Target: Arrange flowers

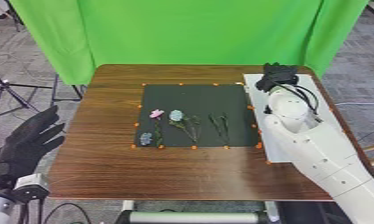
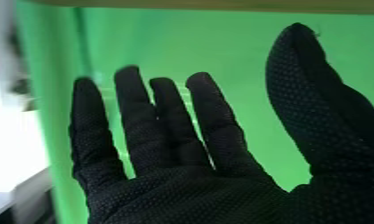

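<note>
Pale blue round-headed flower with a green leafy stem (image 1: 175, 116) lies between the open black-gloved left hand (image 1: 16, 156) and the open black-gloved right hand (image 1: 278, 77)

The pale blue flower lies flat, apart from both hands: to the right of the left hand, and leftward of the right hand and closer to the robot. Just beside it, on the side toward the left hand, is a pink flower with a thin green stem (image 1: 157, 114); a small blue-violet flower cluster (image 1: 146, 139) lies nearer still to that hand. Slender green leafy sprigs (image 1: 224, 126) lie on the side toward the right hand.

All rest on a dark rectangular mat (image 1: 183, 95), edged with small orange markers (image 1: 194, 147), between the hands on the brown wooden table (image 1: 157, 175).

The right hand is over the far end of a long white panel (image 1: 274, 150); in the wrist view (image 2: 179, 195) its fingers are straight, the thumb spread away, holding nothing. The left hand, beside the table's left edge, has its fingers extended and slightly parted. Beyond the right hand hangs a bright green cloth (image 1: 192, 35).
</note>
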### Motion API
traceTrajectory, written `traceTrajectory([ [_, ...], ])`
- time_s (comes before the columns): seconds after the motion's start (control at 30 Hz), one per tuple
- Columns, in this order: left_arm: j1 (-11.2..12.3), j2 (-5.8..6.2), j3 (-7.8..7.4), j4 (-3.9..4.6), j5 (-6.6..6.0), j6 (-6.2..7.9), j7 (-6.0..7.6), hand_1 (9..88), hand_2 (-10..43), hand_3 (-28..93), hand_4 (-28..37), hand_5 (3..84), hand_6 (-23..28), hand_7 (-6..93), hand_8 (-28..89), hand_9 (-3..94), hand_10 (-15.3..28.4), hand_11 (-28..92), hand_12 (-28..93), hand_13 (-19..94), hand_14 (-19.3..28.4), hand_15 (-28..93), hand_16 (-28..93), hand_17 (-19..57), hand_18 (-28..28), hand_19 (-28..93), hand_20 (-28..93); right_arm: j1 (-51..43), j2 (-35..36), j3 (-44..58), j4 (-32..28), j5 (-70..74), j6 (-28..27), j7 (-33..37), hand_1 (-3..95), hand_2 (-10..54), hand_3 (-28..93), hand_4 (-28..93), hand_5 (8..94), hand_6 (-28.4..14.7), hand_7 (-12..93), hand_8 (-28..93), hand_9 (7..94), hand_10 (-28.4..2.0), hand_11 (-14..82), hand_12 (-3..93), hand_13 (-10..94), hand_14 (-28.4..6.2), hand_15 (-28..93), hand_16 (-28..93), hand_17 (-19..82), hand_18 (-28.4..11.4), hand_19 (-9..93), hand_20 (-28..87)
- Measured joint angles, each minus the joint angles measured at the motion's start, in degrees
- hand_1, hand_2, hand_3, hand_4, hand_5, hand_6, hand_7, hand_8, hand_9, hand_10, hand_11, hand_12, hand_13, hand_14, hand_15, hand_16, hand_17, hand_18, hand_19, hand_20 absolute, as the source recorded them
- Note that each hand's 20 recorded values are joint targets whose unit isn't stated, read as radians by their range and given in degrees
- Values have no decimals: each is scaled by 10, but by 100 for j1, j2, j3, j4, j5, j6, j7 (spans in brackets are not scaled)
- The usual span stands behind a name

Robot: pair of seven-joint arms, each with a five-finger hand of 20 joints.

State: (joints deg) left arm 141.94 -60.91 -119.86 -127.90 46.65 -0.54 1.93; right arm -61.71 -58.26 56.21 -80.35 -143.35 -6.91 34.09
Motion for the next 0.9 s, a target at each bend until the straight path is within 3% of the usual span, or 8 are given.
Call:
traceTrajectory([
  [0.17,0,0,-3,0,0,3,9,211,1,702,-283,210,9,212,-105,169,88,118,198,138,109,148,79,-112,183,370,95,-269,264,378,29,-13,287,97,325,-95,865,-277,395,-48,338,-158,430,-139,267,227,538,-104,282,173,237,-213,593,225],
  [0.33,8,0,-29,0,-1,3,10,211,1,702,-283,211,8,213,-106,170,89,118,196,139,109,148,79,-111,183,370,95,-532,455,523,-15,-29,233,112,331,-95,863,-281,445,-32,357,-170,492,-125,308,225,586,-89,328,175,227,-199,621,245],
  [0.8,11,4,-43,4,-3,-2,5,211,1,702,-283,211,8,211,-106,172,89,120,194,140,109,149,79,-110,183,371,94,-919,520,642,-75,-30,106,67,332,-95,856,-283,462,-24,372,-179,507,-118,317,224,599,-78,343,172,226,-189,636,267],
  [0.9,8,9,-40,7,-3,-2,5,212,2,702,-283,211,8,213,-105,172,89,120,194,140,108,149,79,-110,183,371,95,-950,523,645,-57,-15,119,-29,350,-95,859,-282,479,-11,376,-184,536,-98,350,231,614,-63,372,183,221,-180,665,288],
])
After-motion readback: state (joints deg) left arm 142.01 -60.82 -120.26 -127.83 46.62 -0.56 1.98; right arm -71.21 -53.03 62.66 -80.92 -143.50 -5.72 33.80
